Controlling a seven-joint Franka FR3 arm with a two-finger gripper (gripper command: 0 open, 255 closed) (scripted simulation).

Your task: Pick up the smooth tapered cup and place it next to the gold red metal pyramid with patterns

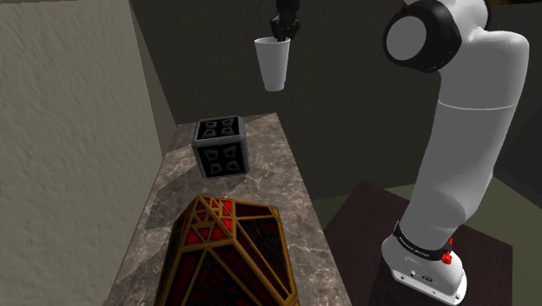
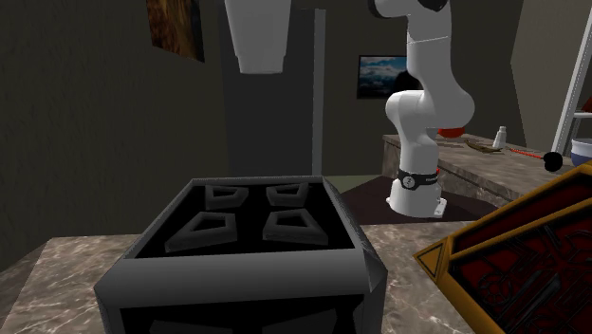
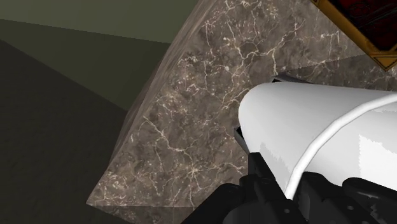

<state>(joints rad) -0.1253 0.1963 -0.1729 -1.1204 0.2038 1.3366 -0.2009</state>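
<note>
The marbled surface (image 1: 291, 204) carries a gold and red patterned pyramid (image 1: 230, 252) at its near end and a black box (image 1: 219, 146) close to its far edge. The white tapered cup (image 1: 273, 63) is in the air above the far end, upright and clear of the box. It hangs directly beneath the black hand (image 1: 280, 36), whose fingers are closed on its rim.

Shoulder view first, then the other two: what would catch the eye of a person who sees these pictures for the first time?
First, the white cup, held high in the air at its rim by the black gripper, over the marble counter. Next, the large gold and red patterned pyramid at the counter's near end, low in the shoulder view. Between them stands a black box with raised grey shapes.
</note>
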